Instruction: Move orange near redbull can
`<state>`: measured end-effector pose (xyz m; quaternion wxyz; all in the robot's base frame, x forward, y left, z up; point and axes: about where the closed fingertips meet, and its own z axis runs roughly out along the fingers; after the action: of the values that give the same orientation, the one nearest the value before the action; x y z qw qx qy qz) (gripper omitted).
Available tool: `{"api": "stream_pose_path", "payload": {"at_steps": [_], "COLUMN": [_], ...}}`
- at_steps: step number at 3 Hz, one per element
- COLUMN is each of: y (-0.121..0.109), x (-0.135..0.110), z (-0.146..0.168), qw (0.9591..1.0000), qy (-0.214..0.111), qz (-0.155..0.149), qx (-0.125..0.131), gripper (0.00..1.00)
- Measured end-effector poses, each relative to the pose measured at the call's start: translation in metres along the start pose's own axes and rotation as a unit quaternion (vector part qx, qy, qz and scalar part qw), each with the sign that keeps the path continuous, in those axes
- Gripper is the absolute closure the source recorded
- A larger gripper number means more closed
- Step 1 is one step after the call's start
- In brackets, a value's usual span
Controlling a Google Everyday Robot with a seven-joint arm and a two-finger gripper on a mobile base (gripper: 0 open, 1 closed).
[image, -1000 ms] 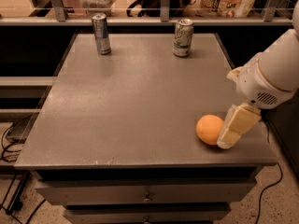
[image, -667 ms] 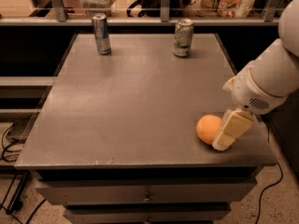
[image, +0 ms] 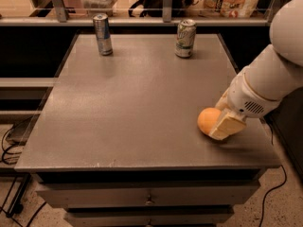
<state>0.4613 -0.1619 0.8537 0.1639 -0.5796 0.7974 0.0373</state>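
The orange point(image: 207, 121) lies on the grey table point(image: 142, 98) near its front right corner. My gripper point(image: 219, 128) is down at the orange's right side, touching or covering part of it. Its white arm point(image: 270, 79) reaches in from the right. The redbull can point(image: 102, 34), slim, silver and blue, stands upright at the table's far left, far from the orange.
A wider pale green-and-white can point(image: 185, 38) stands upright at the table's far right of centre. A railing with clutter behind it point(image: 165, 4) runs along the back. Drawers point(image: 147, 197) sit under the tabletop and cables point(image: 9, 141) lie on the floor at left.
My gripper and arm have shifted left and lower, closing in on the orange's right side. The orange has shifted a little toward the back; both cans have stayed about where they were.
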Motion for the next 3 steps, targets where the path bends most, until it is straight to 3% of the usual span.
{"api": "stream_pose_path", "payload": {"at_steps": [1, 2, 3], "y": [0.007, 0.006, -0.017], "x": [-0.005, -0.005, -0.016], "z": [0.007, 0.005, -0.029], "qw": [0.9999, 0.9999, 0.9997], "qy": [-0.003, -0.003, -0.019], "qz": [-0.001, -0.001, -0.004], "qx": [-0.016, -0.015, 0.017], "gripper": [0.72, 0.95, 1.0]}}
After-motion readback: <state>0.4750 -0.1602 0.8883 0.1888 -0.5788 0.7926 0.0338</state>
